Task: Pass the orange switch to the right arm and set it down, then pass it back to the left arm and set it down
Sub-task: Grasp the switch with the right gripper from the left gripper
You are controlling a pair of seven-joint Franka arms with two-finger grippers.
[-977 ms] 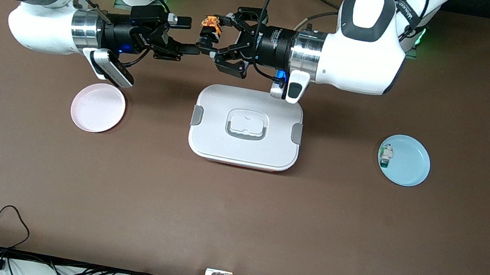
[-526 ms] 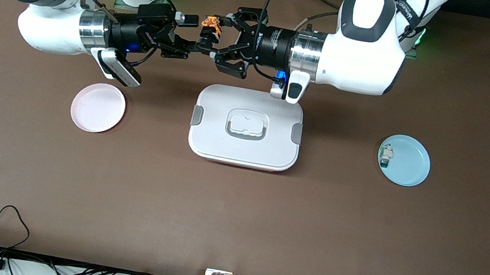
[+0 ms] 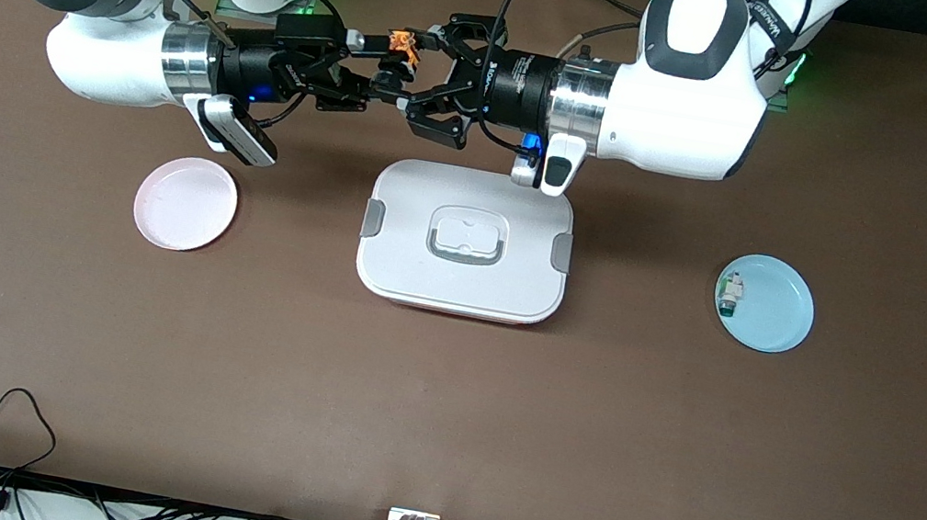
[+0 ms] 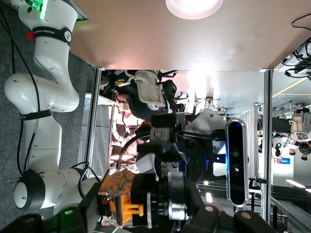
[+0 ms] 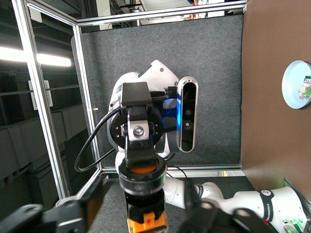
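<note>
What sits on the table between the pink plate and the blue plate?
Front view: only the white box lies between the pink plate and the blue plate.

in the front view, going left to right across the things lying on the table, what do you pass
pink plate → white box → white-and-green switch → blue plate, with that switch lying on it at its edge toward the box.

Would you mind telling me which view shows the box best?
The front view: the whole white box shows from above, with lid, handle and both grey latches, nearer the camera than the meeting grippers. Neither wrist view shows the box; both look along the grippers at the other arm.
</note>
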